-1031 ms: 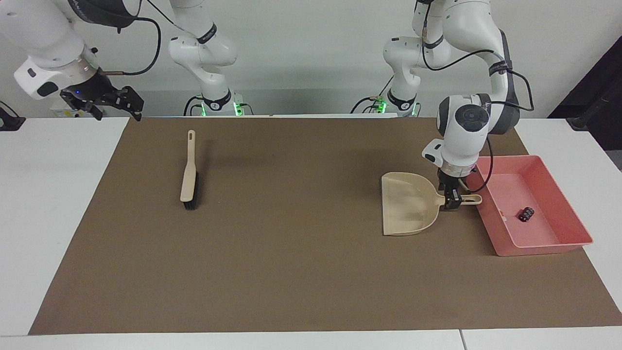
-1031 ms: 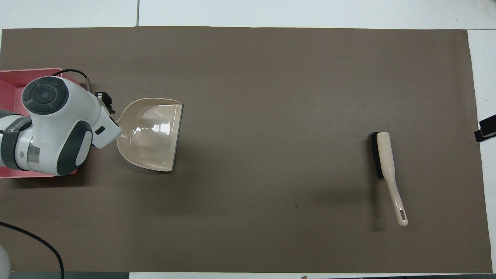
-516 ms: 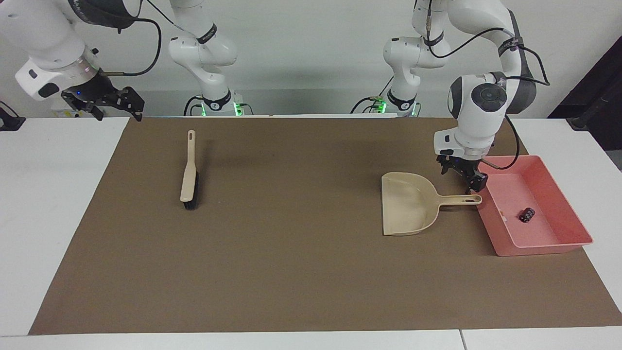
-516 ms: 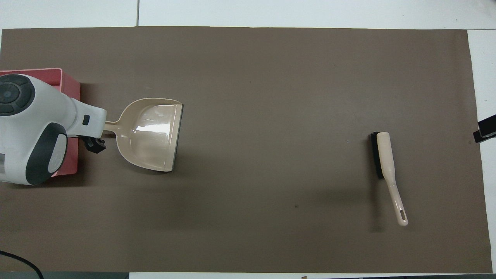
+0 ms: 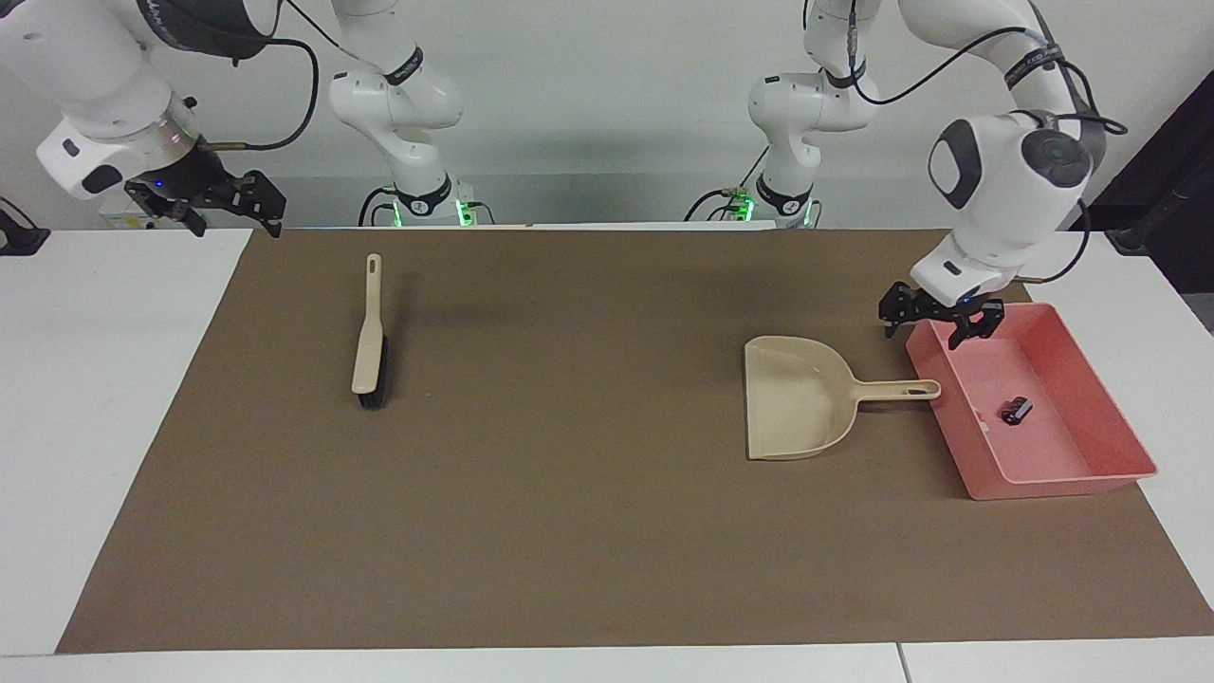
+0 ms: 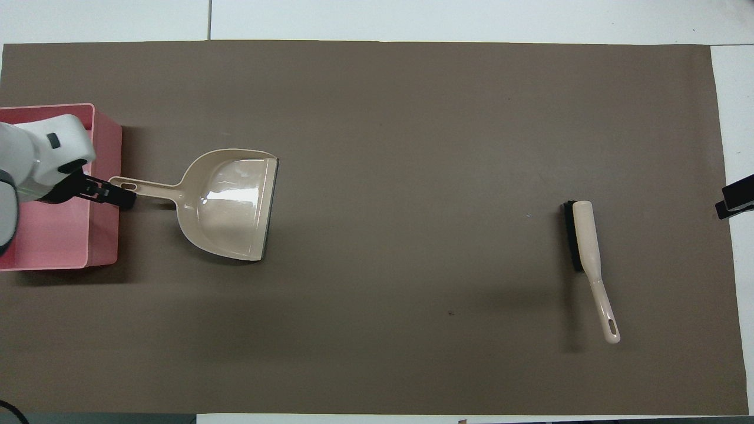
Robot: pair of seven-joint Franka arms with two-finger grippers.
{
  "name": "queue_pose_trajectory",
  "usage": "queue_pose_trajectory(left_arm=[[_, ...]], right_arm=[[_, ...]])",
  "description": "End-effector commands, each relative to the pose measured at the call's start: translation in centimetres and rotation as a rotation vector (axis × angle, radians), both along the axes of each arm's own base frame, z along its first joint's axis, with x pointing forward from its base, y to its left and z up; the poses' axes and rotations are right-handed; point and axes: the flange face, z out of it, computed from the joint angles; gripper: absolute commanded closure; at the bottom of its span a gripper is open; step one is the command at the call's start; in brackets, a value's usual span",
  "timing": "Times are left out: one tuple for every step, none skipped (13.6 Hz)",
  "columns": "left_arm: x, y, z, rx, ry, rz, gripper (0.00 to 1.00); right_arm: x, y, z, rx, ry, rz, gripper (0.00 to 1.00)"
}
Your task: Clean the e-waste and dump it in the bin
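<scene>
Pink bin [image 5: 1012, 387] holds the dark e-waste [image 5: 1014, 411]; the left gripper [image 5: 937, 322], fingers spread and empty above its rim, could clip and shove it, while the right gripper [image 5: 220, 201], also spread, waits.

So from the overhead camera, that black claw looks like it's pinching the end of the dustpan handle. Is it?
Observer: No. The left gripper hangs open in the air over the bin's side nearest the dustpan, clear of the dustpan handle.
Operator: What's inside the pink tray? The arm hides it from me.
Observer: A dark stubby piece of e-waste lies on its floor.
Operator: And the other arm? I only see a black tip.
Observer: The right gripper waits raised at the right arm's end of the table, holding nothing.
</scene>
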Motion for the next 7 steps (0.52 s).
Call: queue_pose_trajectory(left_arm=[[0.4, 1.3, 6.5, -0.058, 0.001, 0.065, 0.02], [0.4, 1.5, 8.5, -0.078, 0.0, 0.073, 0.02], [0.3, 1.8, 10.6, -0.083, -0.009, 0.079, 0.02], [0.1, 1.9, 12.1, -0.075, -0.013, 0.078, 0.02], [-0.1, 1.9, 12.7, -0.075, 0.0, 0.077, 0.02], [-0.4, 1.7, 13.3, -0.072, 0.013, 0.083, 0.02], [-0.9, 1.9, 13.9, -0.067, 0.015, 0.104, 0.02]], right_arm=[[-0.7, 0.1, 0.0, 0.016, -0.009, -0.008, 0.01], [-0.7, 0.1, 0.0, 0.016, -0.009, -0.01, 0.01], [-0.8, 0.1, 0.0, 0.016, -0.008, -0.01, 0.01], [-0.7, 0.0, 0.0, 0.016, -0.009, -0.012, 0.01], [-0.7, 0.0, 0.0, 0.016, -0.009, -0.01, 0.01], [-0.8, -0.1, 0.0, 0.017, -0.009, -0.011, 0.01], [-0.7, 0.0, 0.0, 0.017, -0.009, -0.01, 0.01]])
